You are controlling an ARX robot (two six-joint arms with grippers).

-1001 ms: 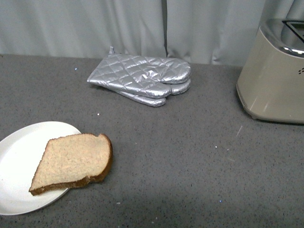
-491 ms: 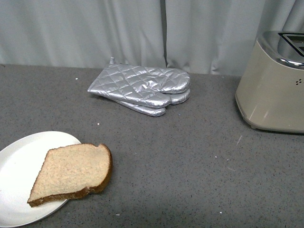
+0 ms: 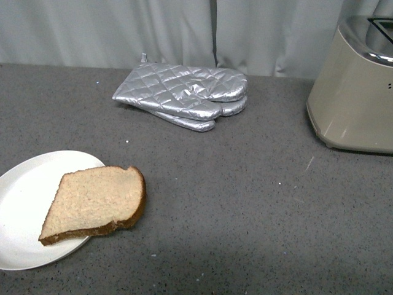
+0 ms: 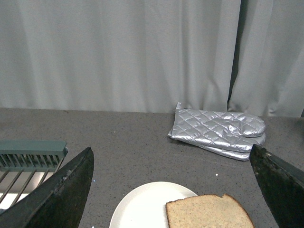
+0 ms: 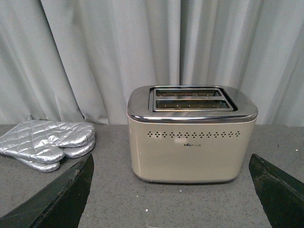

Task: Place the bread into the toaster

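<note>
A slice of brown bread (image 3: 93,201) lies half on a white plate (image 3: 24,209) at the front left of the counter, its rounded crust hanging over the plate's edge. The beige toaster (image 3: 353,92) stands at the far right, cut by the frame. Neither arm shows in the front view. My left gripper (image 4: 173,190) is open, above and on the near side of the bread (image 4: 209,211) and plate (image 4: 145,204). The right gripper (image 5: 171,190) is open too, facing the toaster (image 5: 190,137), whose two dark slots sit in a chrome top. Nothing is between either pair of fingers.
Two silver quilted oven mitts (image 3: 181,95) lie stacked at the back centre, in front of a grey curtain (image 3: 153,31). A grey-green rack (image 4: 28,156) stands at the counter's left end in the left wrist view. The counter (image 3: 245,203) is speckled dark grey.
The front view has shifted up and down between frames; the bread, plate, mitts and toaster keep their places relative to each other.
</note>
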